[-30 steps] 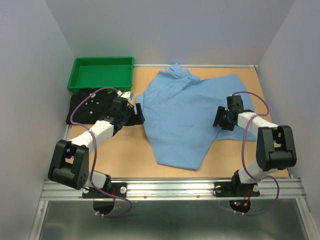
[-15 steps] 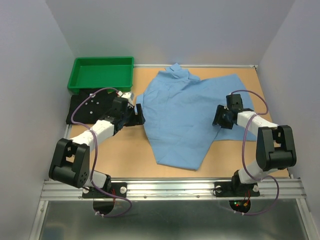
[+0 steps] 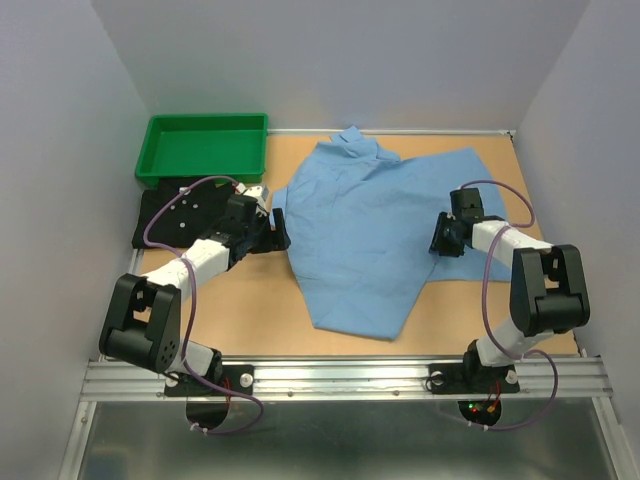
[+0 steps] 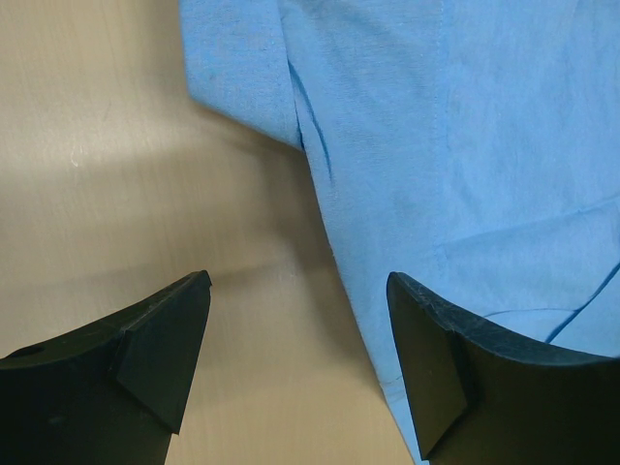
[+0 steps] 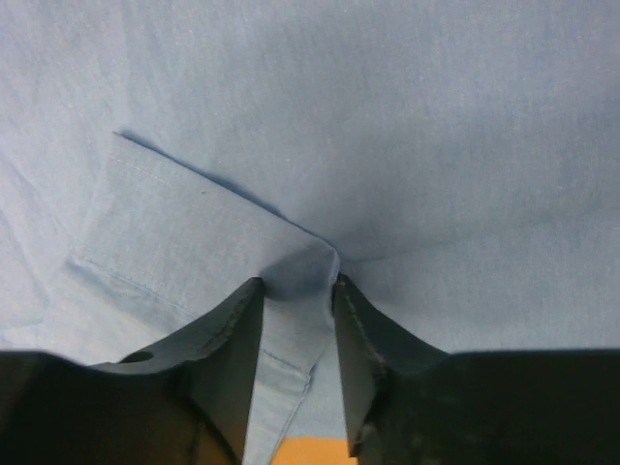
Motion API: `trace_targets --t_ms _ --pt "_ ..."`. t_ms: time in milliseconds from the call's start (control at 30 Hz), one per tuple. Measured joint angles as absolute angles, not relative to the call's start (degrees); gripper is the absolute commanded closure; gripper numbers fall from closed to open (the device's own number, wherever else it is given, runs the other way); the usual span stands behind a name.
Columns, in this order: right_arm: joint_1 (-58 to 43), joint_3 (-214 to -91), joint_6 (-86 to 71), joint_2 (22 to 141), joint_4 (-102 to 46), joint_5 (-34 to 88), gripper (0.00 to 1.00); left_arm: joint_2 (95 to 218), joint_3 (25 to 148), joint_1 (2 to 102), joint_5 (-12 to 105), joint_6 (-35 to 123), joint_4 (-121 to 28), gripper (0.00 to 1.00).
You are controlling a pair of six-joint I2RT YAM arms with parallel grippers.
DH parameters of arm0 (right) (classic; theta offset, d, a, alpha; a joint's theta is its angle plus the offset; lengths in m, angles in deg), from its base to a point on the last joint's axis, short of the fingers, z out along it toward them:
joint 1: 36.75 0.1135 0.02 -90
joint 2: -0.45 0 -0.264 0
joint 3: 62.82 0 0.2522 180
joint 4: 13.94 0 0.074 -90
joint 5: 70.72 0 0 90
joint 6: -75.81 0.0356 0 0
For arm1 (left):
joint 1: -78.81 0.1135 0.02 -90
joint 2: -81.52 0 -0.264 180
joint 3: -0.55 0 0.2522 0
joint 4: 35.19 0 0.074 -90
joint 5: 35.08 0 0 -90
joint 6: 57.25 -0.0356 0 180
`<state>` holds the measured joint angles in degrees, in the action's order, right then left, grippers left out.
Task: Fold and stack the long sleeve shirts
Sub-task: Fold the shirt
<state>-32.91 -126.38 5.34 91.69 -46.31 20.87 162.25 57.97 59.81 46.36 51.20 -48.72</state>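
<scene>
Now the right pincer [image 5: 296, 282] is nearly closed, nipping a ridge of the blue shirt [image 5: 407, 126] between its tips; the left pincer [image 4: 297, 279] gapes wide and empty, the shirt's edge under its right tip.

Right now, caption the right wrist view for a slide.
Right tool pinches a puckered fold of the light blue shirt.

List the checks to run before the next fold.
1. Right gripper on cloth: ok, it pinches a ridge of the blue shirt.
2. Left gripper on cloth: not ok, it is open, astride the shirt's edge without gripping.
3. Both sides ready to lift together: not ok, only the right holds cloth.
4. Black shirt out of the way: ok, it lies left of the blue one.
5. Right pinch takes a single layer: cannot tell.
</scene>
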Motion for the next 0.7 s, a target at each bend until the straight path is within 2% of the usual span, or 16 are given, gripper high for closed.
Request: trace_targets --t_ms 67,100,200,400,700 --pt "-32.9 -126.4 5.5 91.7 -46.3 19.7 0.76 162.3 58.0 59.8 46.4 51.2 -48.8 0.15" --pt "-32.9 -126.4 5.7 91.8 -46.3 18.9 0.87 162.3 58.0 59.8 46.4 51.2 -48.7 0.15" --pt "-32.9 -126.4 5.9 91.9 -46.3 17.7 0.99 162.4 58.0 59.8 46.4 51.2 -48.7 0.15" --pt "-32.9 -126.3 5.9 86.8 -47.0 18.9 0.99 162.5 58.3 59.8 46.9 51.2 -48.8 0.15" --pt "-32.9 -122.4 12.0 59.7 -52.5 20.2 1.0 162.5 58.4 59.8 49.5 52.3 -50.0 0.16"
